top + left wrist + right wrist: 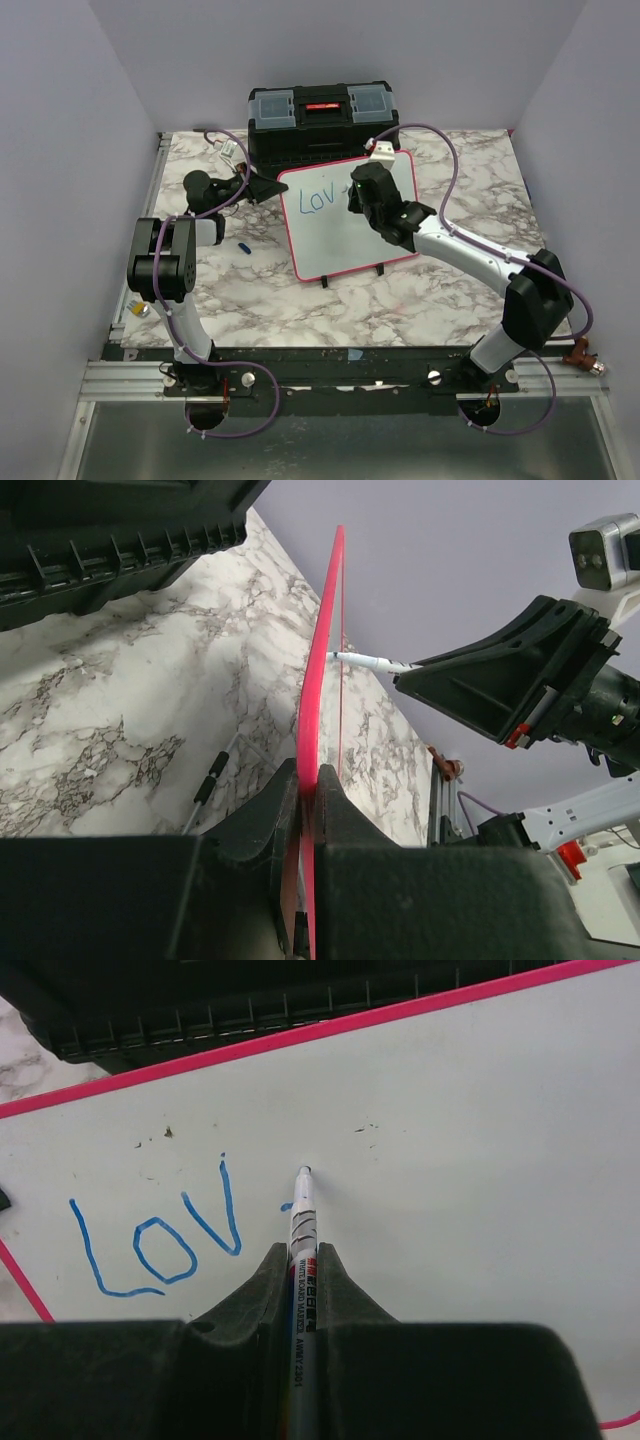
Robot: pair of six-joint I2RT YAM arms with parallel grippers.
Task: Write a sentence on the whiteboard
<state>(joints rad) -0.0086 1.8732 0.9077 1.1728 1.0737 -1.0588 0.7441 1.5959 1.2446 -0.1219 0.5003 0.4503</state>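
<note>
**Q:** Where is the whiteboard (345, 240)?
**A:** Mid-table, black toolbox (322, 120) at its 12 o'clock; left gripper (308, 780) clamps its frame at 10 o'clock.
**Q:** And the right gripper (302, 1256)?
**A:** Closed on the marker (302, 1215), tip on the board at 3 o'clock of the sentence (160, 1245), blue "LOV".

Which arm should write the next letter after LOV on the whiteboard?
Right. The right end effector grips the marker, tip at the whiteboard just past LOV; the left end effector clamps the board's edge.
</note>
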